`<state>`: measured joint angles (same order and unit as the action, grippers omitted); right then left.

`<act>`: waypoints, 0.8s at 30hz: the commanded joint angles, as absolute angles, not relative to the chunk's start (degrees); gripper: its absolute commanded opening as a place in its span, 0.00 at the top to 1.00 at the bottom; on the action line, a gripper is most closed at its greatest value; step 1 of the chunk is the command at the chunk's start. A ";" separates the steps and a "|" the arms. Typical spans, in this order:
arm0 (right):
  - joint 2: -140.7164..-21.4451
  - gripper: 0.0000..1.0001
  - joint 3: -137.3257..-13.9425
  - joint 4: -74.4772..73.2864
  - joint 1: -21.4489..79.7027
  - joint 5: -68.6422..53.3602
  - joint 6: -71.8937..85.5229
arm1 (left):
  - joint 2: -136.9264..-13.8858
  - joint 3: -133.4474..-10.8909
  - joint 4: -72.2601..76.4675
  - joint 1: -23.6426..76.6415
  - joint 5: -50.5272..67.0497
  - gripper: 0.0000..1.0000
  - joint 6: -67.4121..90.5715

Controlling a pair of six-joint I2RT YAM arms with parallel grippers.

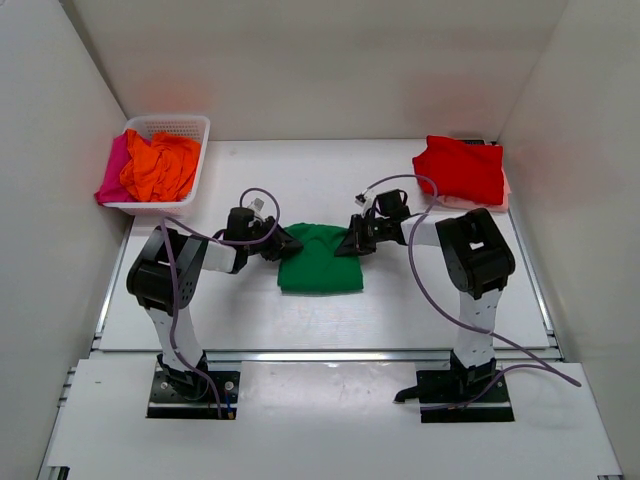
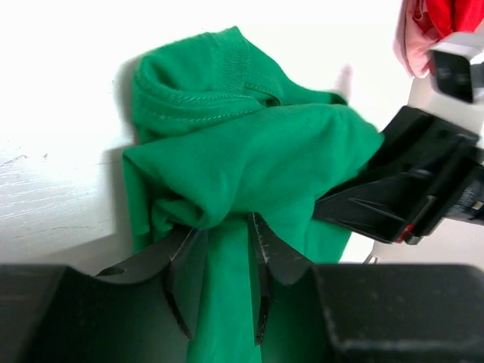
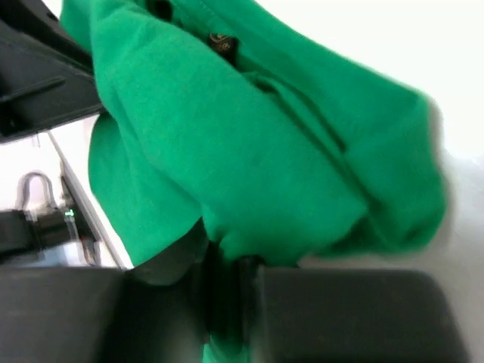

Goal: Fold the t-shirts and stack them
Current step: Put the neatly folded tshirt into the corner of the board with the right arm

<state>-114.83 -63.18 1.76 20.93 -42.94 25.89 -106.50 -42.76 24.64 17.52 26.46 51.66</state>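
While both arms meet at the bright green soft cloth t-shirt (image 1: 322, 264), lying mid-surface (image 1: 250, 312), the top view puts the left fingers (image 1: 284, 243) at its left edge and the right fingers (image 1: 352, 243) at its right. Judged step: a fold. Raise both edges evenly and keep the cloth taut.
Left wrist view: fingers nearly closed, pinching a bunched green fold; stitched collar rumpled beyond.
Right wrist view: fingers drawn close, green cloth pinched between them; neck label visible, fabric creased, slightly blurred.

Black-jointed white arms (image 1: 165, 300) carry looping purple cables (image 1: 262, 191) above black bases (image 1: 195, 390).
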 commanded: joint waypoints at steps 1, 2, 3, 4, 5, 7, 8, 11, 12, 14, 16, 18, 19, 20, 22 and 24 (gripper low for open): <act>-116.37 1.00 -64.51 -1.14 20.83 -47.44 24.61 | -108.20 -40.43 20.74 17.40 26.98 0.58 51.15; -116.89 1.00 -65.56 -2.19 20.66 -48.24 23.22 | -107.76 -40.08 21.44 17.14 28.03 0.55 51.50; -116.02 1.00 -66.87 -2.81 20.65 -48.43 21.64 | -106.97 -39.82 22.14 16.09 28.47 0.53 51.68; -114.97 1.00 -67.23 -4.47 20.13 -47.82 20.93 | -105.22 -39.21 22.50 16.26 29.43 0.52 51.77; -114.61 1.00 -69.15 -6.48 19.52 -45.72 19.00 | -104.51 -38.76 22.94 15.39 29.97 0.51 52.03; -110.41 1.00 -71.18 -9.21 18.20 -43.69 16.18 | -99.95 -38.24 22.33 13.37 30.76 0.52 51.86; -109.09 1.00 -73.11 -10.79 17.15 -42.46 14.00 | -97.84 -38.58 21.02 12.92 30.59 0.51 51.33; -107.05 1.00 -80.38 -17.98 14.77 -37.46 7.24 | -92.92 -38.76 18.64 11.34 30.41 0.51 50.36; -106.88 1.00 -84.16 -21.58 14.16 -35.35 3.64 | -92.20 -38.93 18.46 11.08 29.98 0.51 50.27; -108.53 1.00 -89.19 -25.29 13.19 -32.10 -1.30 | -90.36 -38.59 18.20 10.73 29.80 0.51 50.62; -110.47 1.00 -95.59 -29.16 10.39 -31.29 -4.82 | -89.56 -38.23 18.46 11.60 30.06 0.52 51.06; -113.62 1.00 -100.25 -31.80 8.45 -30.94 -7.10 | -89.04 -37.62 18.81 12.04 29.88 0.51 51.15; -115.03 1.00 -103.33 -33.38 6.96 -30.33 -8.16 | -89.12 -36.83 18.63 11.95 30.23 0.52 51.15; -115.40 0.99 -106.58 -34.09 6.51 -30.06 -9.30 | -89.12 -36.83 18.72 11.87 30.15 0.52 51.07; -117.33 1.00 -110.80 -35.77 3.71 -29.97 -10.45 | -89.20 -35.95 19.07 11.25 30.23 0.52 50.98; -121.01 1.00 -115.91 -36.91 1.33 -31.80 -11.07 | -88.86 -35.60 19.07 11.34 30.50 0.52 50.71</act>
